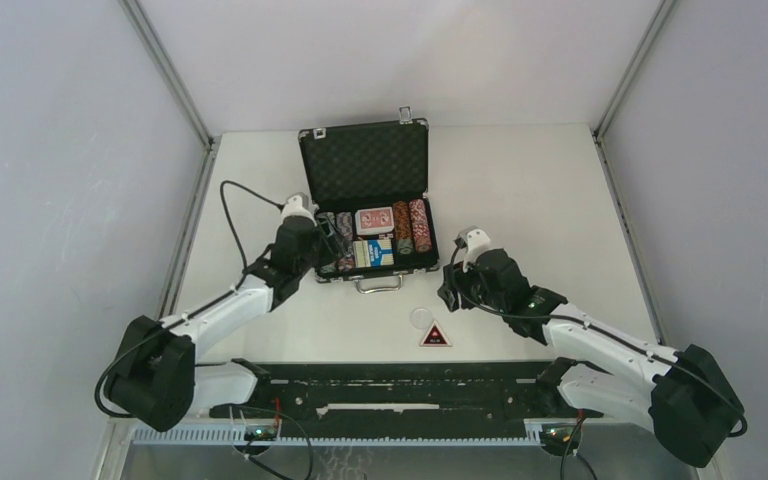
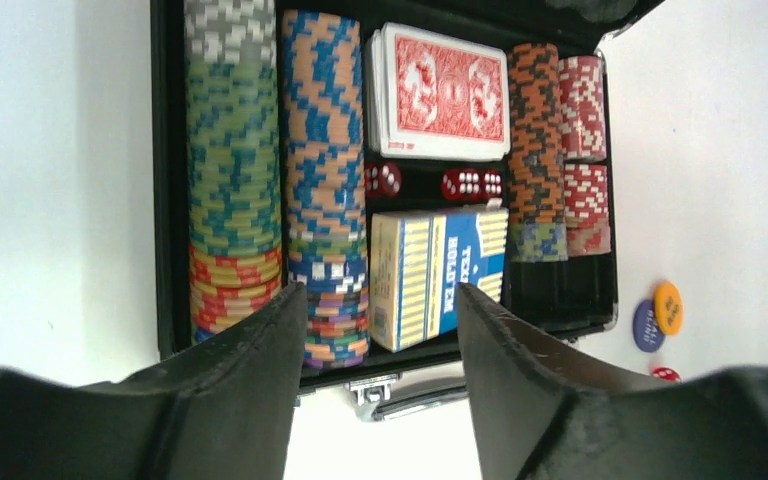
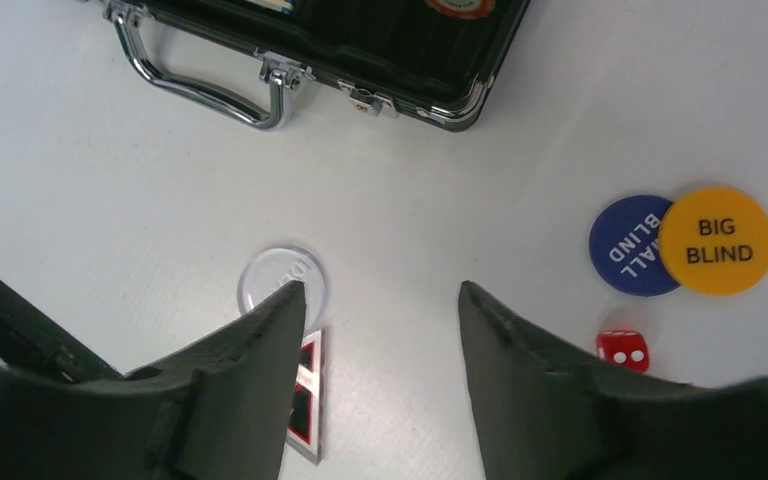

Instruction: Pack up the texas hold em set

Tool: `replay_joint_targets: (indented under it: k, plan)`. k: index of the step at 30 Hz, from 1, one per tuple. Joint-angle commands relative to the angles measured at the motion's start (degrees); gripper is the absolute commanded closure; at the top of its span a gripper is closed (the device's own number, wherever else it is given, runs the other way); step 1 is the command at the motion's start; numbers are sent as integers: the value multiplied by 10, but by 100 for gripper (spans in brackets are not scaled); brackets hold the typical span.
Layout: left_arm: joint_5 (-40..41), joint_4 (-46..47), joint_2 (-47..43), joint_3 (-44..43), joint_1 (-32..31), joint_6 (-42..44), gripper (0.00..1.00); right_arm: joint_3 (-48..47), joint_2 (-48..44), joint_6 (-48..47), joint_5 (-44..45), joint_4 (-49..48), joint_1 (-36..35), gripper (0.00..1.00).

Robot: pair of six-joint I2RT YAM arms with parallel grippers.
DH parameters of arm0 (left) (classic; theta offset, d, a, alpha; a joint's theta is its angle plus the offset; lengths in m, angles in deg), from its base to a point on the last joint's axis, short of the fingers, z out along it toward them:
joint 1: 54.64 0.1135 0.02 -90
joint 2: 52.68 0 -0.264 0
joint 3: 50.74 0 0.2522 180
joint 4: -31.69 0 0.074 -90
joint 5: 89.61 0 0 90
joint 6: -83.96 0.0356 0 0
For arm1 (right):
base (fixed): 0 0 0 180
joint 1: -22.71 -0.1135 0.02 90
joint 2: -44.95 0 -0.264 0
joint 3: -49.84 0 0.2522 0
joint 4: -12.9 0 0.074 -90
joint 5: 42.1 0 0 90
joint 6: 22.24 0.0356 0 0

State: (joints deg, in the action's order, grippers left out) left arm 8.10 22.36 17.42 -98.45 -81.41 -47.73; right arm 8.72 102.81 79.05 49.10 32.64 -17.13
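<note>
The black briefcase lies open at the table's middle, lid up and foam lining showing. It holds multicoloured chip stacks, a red card deck, a blue card box and red dice. My left gripper is open and empty, hovering over the case's front left corner. My right gripper is open and empty above the table, right of the handle. Near its fingertips lie a clear disc, a red-black triangular token, a blue token, a yellow token and a red die.
The clear disc and triangular token lie in front of the case. Grey walls enclose the table on the left, right and back. The arm bases and a black rail line the near edge.
</note>
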Motion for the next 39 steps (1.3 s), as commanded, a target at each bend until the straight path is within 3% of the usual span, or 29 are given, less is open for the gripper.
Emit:
replay_joint_targets:
  k: [1,3,5,12,19,32,39]
  plan:
    - [48,-27,24,-97,-7,80,49,2,4,2,-12,-30,5,44]
    - [49,-45,51,-138,-6,98,60,2,7,2,-15,-30,5,59]
    - [56,-68,77,-176,-6,108,64,2,8,1,-16,-32,5,62]
    - [60,-155,189,-299,-28,82,65,1,11,1,-15,-34,6,56]
    - [32,-176,275,-348,-51,81,63,2,10,3,-16,-33,8,55]
    - [-8,-165,331,-323,-104,67,63,2,7,4,-14,-30,10,54]
    - [-5,-154,288,-317,-104,73,62,2,7,6,-12,-30,10,53]
